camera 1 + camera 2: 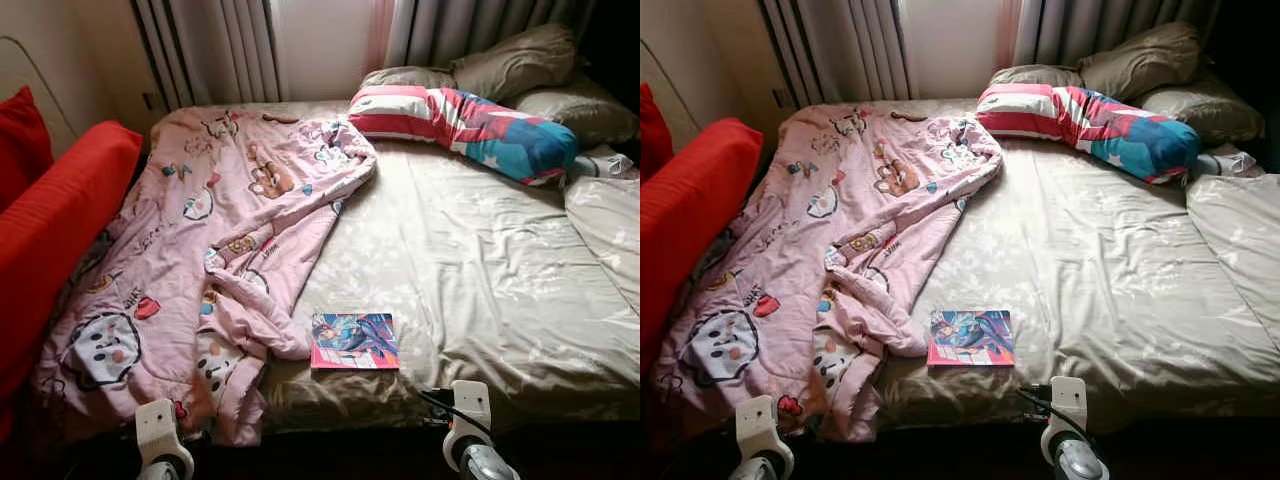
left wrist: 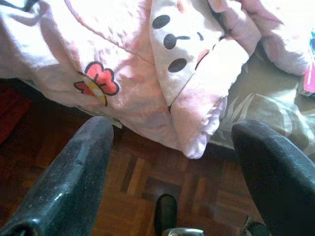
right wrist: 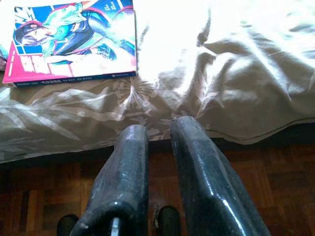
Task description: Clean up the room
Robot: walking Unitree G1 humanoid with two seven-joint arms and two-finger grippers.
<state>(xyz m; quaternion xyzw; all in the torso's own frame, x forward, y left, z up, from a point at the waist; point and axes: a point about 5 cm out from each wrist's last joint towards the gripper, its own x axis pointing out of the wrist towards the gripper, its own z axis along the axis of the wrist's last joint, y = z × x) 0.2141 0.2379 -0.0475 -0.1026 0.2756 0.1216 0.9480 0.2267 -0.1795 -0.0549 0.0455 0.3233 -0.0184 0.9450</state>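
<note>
Left hand (image 2: 170, 147): fingers spread wide apart, held low over the wooden floor (image 2: 142, 182) at the foot of the bed (image 1: 480, 260), just before the hanging edge of the pink blanket (image 1: 210, 250).
Right hand (image 3: 158, 129): fingers close together, gripping nothing, tips at the bed's edge.
Book (image 1: 355, 341): flat on the beige sheet near the foot, touching the blanket's fold.
Striped pillow (image 1: 470, 125): at the head, before the beige pillows (image 1: 520, 60).
Red cushion (image 1: 50, 220): beside the bed's left.
</note>
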